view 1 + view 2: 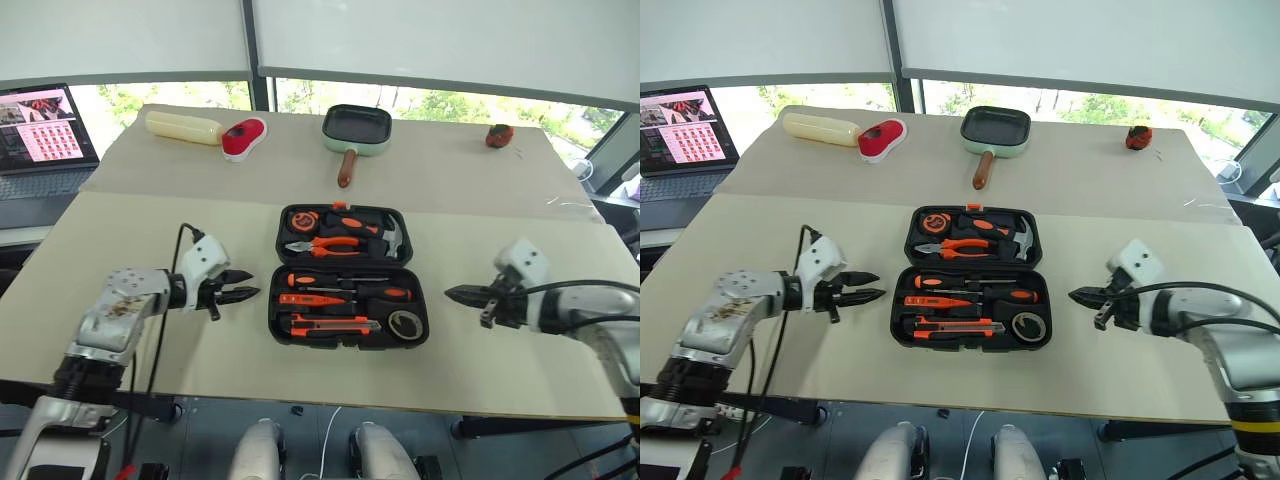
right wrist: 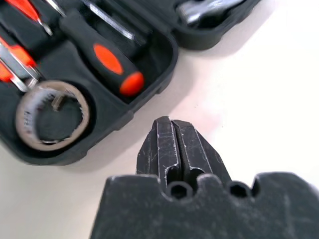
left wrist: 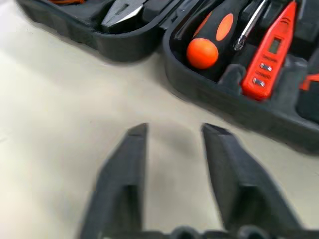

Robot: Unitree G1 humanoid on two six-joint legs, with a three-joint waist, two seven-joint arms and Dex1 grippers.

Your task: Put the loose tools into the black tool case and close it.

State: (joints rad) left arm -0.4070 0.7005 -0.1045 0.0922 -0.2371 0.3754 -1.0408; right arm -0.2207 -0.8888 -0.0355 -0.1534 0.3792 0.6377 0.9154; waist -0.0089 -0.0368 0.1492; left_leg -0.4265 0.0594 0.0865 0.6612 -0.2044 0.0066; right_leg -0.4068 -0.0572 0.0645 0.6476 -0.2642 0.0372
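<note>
The robot's left gripper (image 1: 243, 284), fingers slightly parted and empty, and right gripper (image 1: 452, 294), pinched shut, flank the open black moulded plastic tool case (image 1: 347, 289) mid-table, tools inside; its stiff, light far half probably lifts by the outer edge.

We see the black tool case (image 1: 347, 276) lying open flat at the middle of the surface, its lid half toward twelve o'clock. In the near half, toward six o'clock, two black-and-orange screwdrivers (image 1: 350, 287) and the thin orange tester screwdriver (image 1: 310, 299) lie crosswise. Below them sits the utility knife (image 1: 330, 325), with the tape roll (image 1: 405, 324) at its three o'clock.
</note>
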